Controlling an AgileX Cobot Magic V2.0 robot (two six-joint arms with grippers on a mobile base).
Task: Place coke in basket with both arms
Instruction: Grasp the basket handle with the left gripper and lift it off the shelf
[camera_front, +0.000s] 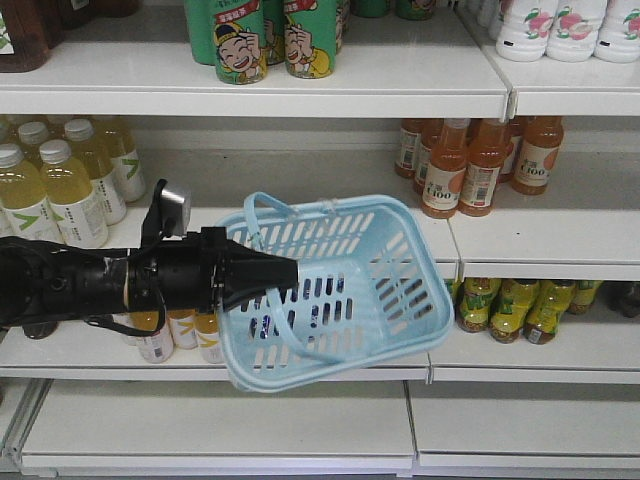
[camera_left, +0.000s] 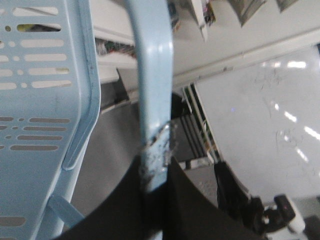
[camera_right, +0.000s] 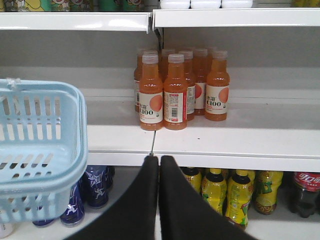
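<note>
The light blue basket (camera_front: 340, 290) hangs tilted in the air in front of the shelves. My left gripper (camera_front: 288, 272) is shut on one of its loop handles. In the left wrist view the black fingers (camera_left: 130, 200) clamp a scuffed part of the handle (camera_left: 152, 75), with the basket wall (camera_left: 40, 100) to the left. My right gripper (camera_right: 158, 161) is shut and empty, level with the middle shelf's front edge. The basket (camera_right: 40, 150) is at its left. A coke (camera_right: 306, 192) stands at the far right of the lower shelf, cut off by the frame edge.
Orange C100 bottles (camera_right: 175, 92) stand on the middle shelf (camera_right: 225, 140) ahead of my right gripper. Yellow bottles (camera_right: 240, 195) and blue cans (camera_right: 97, 185) fill the lower shelf. Pale yellow bottles (camera_front: 60, 180) and green cans (camera_front: 260, 40) sit higher up.
</note>
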